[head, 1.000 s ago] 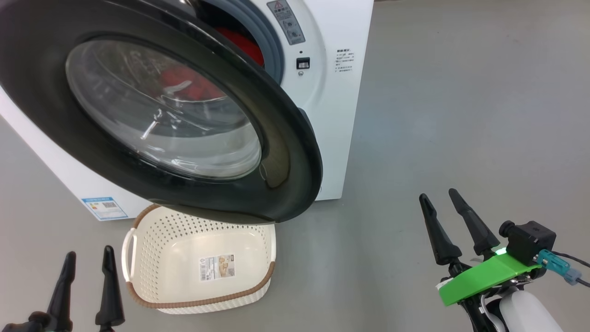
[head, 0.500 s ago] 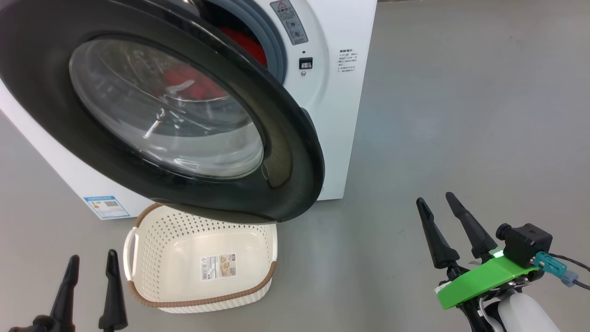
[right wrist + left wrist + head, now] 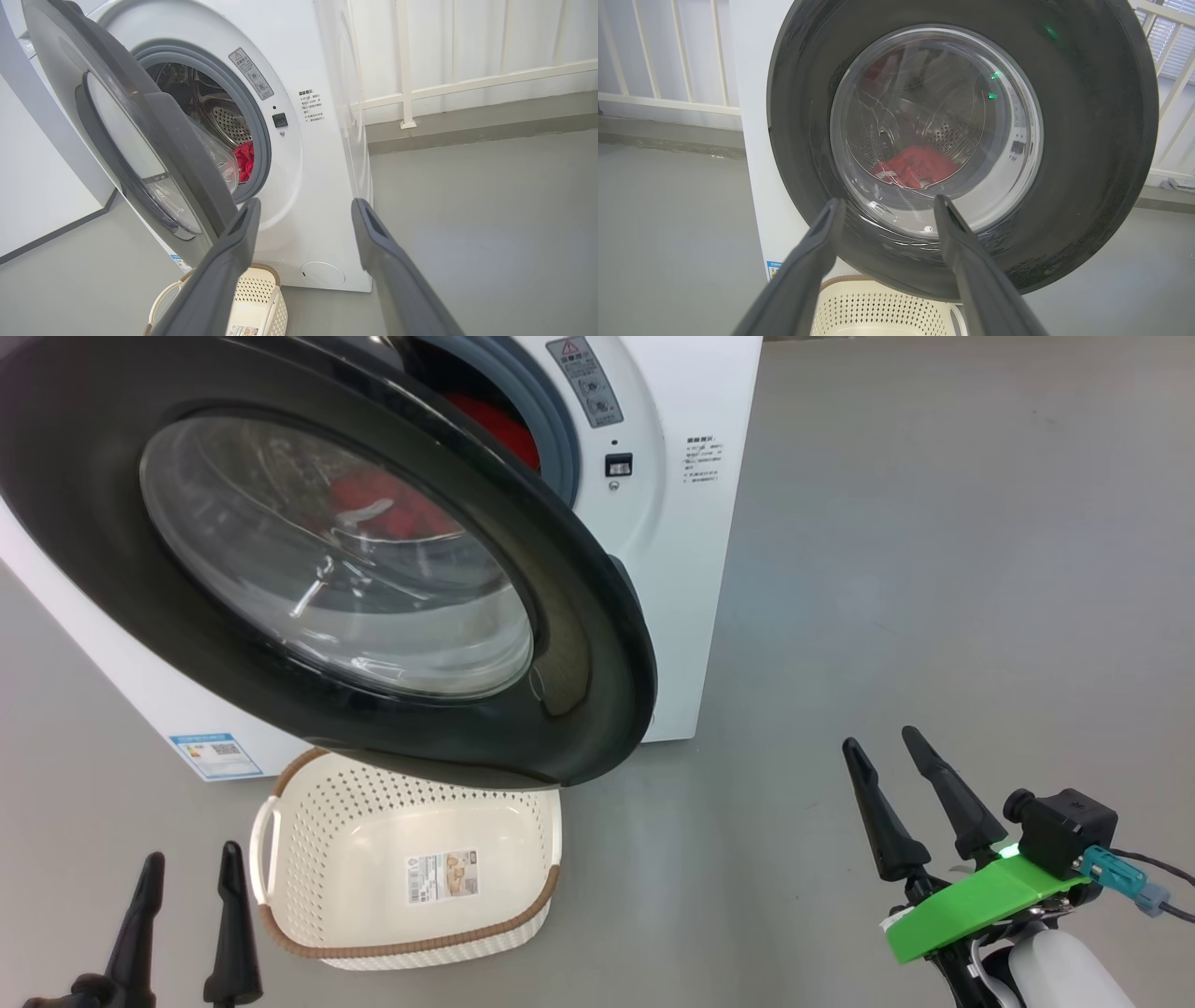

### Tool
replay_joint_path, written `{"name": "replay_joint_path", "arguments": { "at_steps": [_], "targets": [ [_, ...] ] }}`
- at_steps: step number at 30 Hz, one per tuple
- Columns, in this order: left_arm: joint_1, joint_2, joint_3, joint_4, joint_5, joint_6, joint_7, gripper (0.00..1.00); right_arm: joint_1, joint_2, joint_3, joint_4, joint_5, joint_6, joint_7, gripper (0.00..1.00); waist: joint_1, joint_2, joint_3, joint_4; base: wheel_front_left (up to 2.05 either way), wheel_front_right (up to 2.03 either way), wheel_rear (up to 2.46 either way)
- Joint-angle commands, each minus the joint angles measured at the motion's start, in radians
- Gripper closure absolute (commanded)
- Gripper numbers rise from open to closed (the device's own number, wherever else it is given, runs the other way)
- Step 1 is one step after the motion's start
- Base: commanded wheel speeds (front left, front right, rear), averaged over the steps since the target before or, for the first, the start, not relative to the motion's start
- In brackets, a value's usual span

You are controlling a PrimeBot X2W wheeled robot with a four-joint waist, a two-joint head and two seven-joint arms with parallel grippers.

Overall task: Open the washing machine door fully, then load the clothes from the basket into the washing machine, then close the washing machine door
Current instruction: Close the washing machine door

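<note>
The white washing machine (image 3: 672, 569) stands on the grey floor with its round black door (image 3: 579, 709) swung partly open; the door (image 3: 187, 154) hangs away from the seal. Red clothes (image 3: 244, 161) lie inside the steel drum and show through the door glass (image 3: 920, 165). The cream basket (image 3: 411, 868) sits on the floor under the door, with nothing but a label on its bottom. My left gripper (image 3: 187, 863) is open at the lower left, beside the basket. My right gripper (image 3: 878, 742) is open at the lower right, apart from the machine. Both hold nothing.
A white railing (image 3: 406, 93) and a low kerb run behind the machine. Open grey floor (image 3: 934, 569) stretches to the right of the washer. A white wall panel (image 3: 37, 196) stands left of the machine. A blue sticker (image 3: 215, 756) marks its lower corner.
The head view has shifted slightly, so the machine and basket sit a little differently in frame. Both grippers sit a touch lower in the picture. Nothing was taken or let go.
</note>
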Motion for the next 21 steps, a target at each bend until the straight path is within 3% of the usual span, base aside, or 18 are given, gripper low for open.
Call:
{"name": "replay_joint_path", "arguments": {
  "at_steps": [1,9,10,12,13,14,16,17,21],
  "targets": [
    [-0.015,0.007,0.031,-0.028,0.01,-0.003,-0.009,0.0,-0.009,-0.01,0.023,-0.024,-0.002,0.002,-0.005,0.0,0.0,0.0,0.001,0.002,0.0,0.0,0.0],
    [-0.02,0.004,0.031,-0.028,0.011,-0.003,-0.009,0.0,-0.012,-0.011,0.021,-0.025,-0.003,0.002,-0.005,0.0,0.0,0.0,0.003,0.006,0.0,0.0,0.0],
    [-0.021,0.003,0.031,-0.029,0.011,-0.003,-0.009,0.0,-0.013,-0.011,0.02,-0.026,-0.003,0.002,-0.005,0.04,0.0,0.0,0.002,0.006,0.0,0.0,0.0],
    [-0.021,0.002,0.033,-0.03,0.01,-0.003,-0.009,0.0,-0.014,-0.011,0.019,-0.027,-0.002,0.002,-0.005,0.27,0.0,0.0,0.003,0.007,0.0,0.0,0.0],
    [-0.021,0.002,0.033,-0.03,0.01,-0.003,-0.009,0.0,-0.015,-0.011,0.018,-0.029,-0.002,0.002,-0.005,0.32,0.0,0.0,0.004,0.008,0.0,0.0,0.0],
    [-0.022,0.001,0.033,-0.031,0.01,-0.003,-0.009,0.0,-0.019,-0.013,0.018,-0.036,-0.005,0.002,-0.005,0.52,0.0,0.0,0.005,0.009,0.0,0.0,0.0],
    [-0.023,0.0,0.033,-0.032,0.01,-0.003,-0.009,0.0,-0.025,-0.015,0.02,-0.057,-0.009,0.002,-0.005,0.72,0.0,0.0,0.007,0.013,0.0,0.0,0.0],
    [-0.024,0.0,0.033,-0.033,0.009,-0.003,-0.009,0.0,-0.027,-0.015,0.021,-0.067,-0.012,0.002,-0.005,0.96,0.0,0.0,0.008,0.015,0.0,0.0,0.0],
    [-0.029,-0.002,0.03,-0.033,0.007,-0.003,-0.009,0.0,-0.038,-0.015,0.027,-0.112,-0.025,0.002,-0.005,1.0,0.0,0.0,0.014,0.029,0.0,0.0,0.0]
  ]
}}
